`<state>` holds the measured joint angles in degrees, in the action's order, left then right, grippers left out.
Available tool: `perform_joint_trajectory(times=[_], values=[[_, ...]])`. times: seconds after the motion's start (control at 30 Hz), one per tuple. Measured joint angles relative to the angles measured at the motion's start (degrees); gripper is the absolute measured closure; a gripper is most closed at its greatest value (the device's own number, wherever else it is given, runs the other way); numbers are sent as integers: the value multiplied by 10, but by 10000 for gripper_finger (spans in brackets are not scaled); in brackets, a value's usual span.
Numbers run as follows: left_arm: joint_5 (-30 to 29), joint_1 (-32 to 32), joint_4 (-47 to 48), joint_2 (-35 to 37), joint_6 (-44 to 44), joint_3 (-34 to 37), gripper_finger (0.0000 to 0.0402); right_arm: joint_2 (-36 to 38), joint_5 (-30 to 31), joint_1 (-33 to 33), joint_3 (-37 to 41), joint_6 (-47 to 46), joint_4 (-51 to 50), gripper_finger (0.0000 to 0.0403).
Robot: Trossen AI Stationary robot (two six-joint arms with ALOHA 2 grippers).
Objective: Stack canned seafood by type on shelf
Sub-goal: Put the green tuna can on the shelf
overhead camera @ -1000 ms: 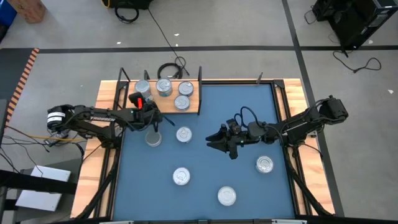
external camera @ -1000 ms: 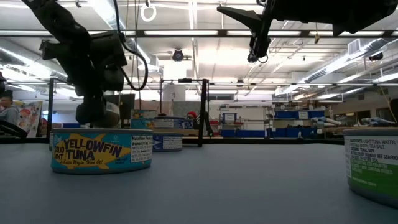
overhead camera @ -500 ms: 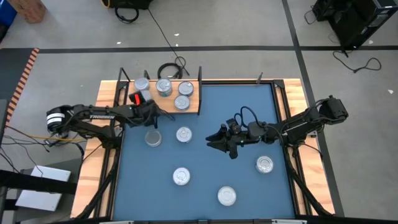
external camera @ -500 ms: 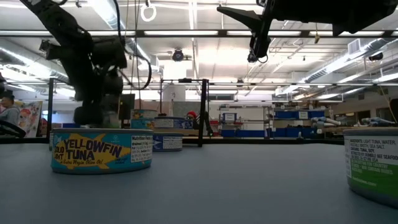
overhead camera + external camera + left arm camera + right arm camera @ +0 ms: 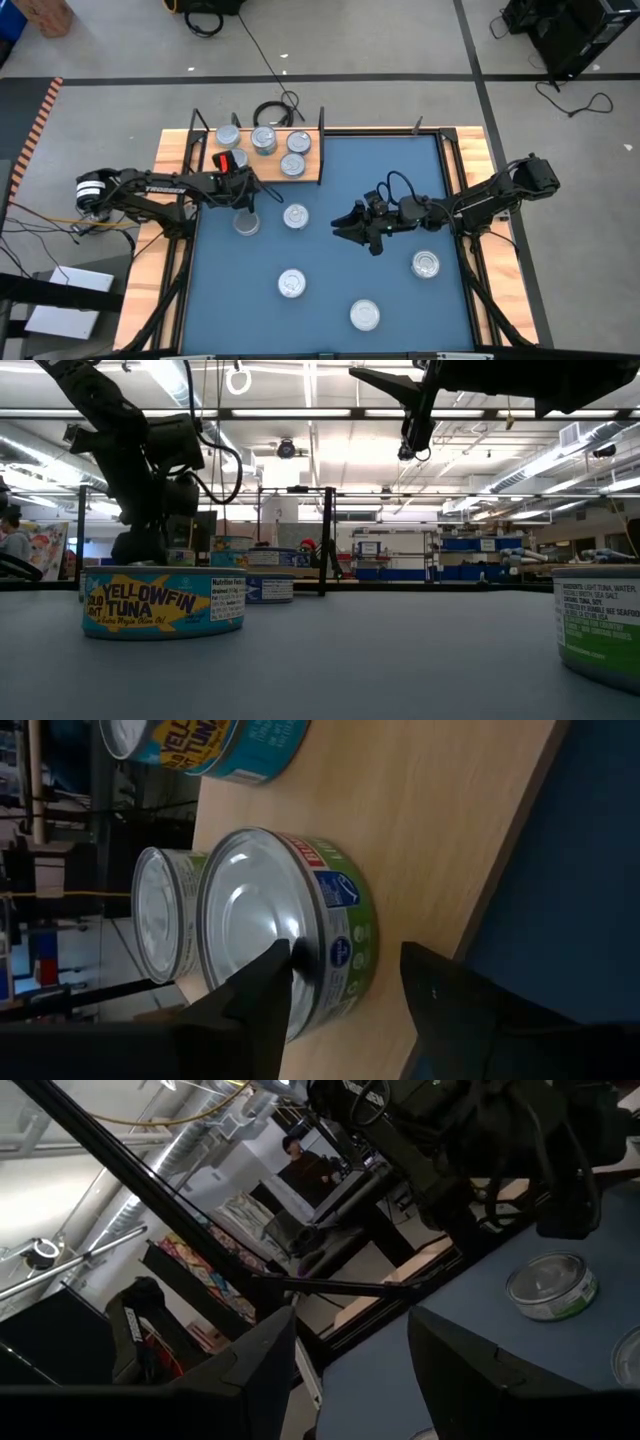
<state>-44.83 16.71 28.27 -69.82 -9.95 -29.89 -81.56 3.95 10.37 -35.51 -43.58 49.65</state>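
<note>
Tins: small flat round cans with shiny silver lids. One near the low camera carries a blue and yellow label; the tin straight ahead of the left gripper has a green band with a red stripe.

Shelf: light wooden board with thin black posts at its ends, at the far left of the blue mat. Five tins sit on it, among them one at its near edge and one at its far left.

Left gripper: fingers spread, holding nothing. It sits at the shelf's near edge. In the left wrist view the green-banded tin stands on the wood just beyond the fingertips, a second tin behind it. A loose tin lies on the mat just on the near side of this gripper, another a little to its right. The arm reaches in low from the table's left side.

Right gripper: fingers apart, empty, raised over mid-mat and pointing left. A tin lies near its wrist, two more well nearer the front edge.
</note>
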Motion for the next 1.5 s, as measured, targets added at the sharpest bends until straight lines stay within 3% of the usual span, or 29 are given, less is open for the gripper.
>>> perform_joint_trajectory(times=[0.33,0.6,0.73,0.9,1.03,1.13,1.3,1.5], values=[[-8,0,11,0,25,-15,193,0,-6,0,0,-4,0,202],[-10,-11,151,0,110,-105,143,0,-12,0,0,-4,0,201],[8,-18,164,0,118,-130,143,0,-21,0,0,-3,0,202],[23,-18,167,0,117,-153,208,0,-29,0,0,-3,0,202],[25,-10,171,0,91,-164,318,0,-36,0,0,2,0,208],[71,20,168,1,77,-167,387,0,-41,0,0,29,-3,221],[138,98,156,1,55,-167,395,0,-32,0,0,151,-17,286],[205,169,152,1,26,-167,399,0,12,-12,0,224,-70,392]])
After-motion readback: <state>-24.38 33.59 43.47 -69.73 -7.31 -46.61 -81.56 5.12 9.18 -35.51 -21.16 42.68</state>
